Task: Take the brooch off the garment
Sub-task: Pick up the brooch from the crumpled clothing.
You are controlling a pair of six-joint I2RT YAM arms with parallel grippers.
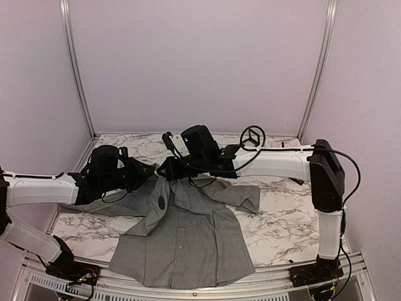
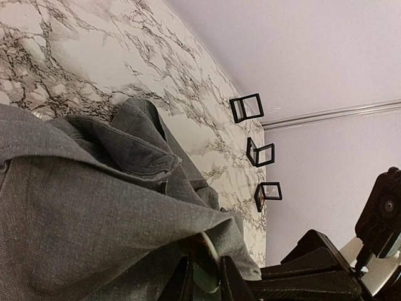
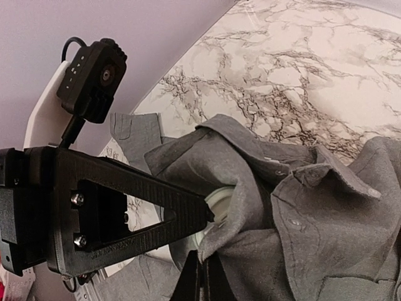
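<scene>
The shirt [image 1: 182, 238] comes first, its hem at the near edge of the desk [image 1: 282, 219]. It is spread flat from there up to the collar [image 3: 326, 182] at the far end, where the cloth is bunched and lifted. Both arms reach in from the sides and meet at that bunch.

The right jaws [image 3: 200, 282] look closed on a fold of grey cloth that hangs down into them. The left jaws [image 2: 205, 285] are parted only narrowly, with a pale round disc wedged between the two fingers. I take the dark blue oval on the shirt, not that disc, to be the brooch [image 3: 216, 199].

So the brooch sits on the shirt below both pairs of jaws, and the right jaws hold the shirt just above it. I cannot see the brooch's fastening.
</scene>
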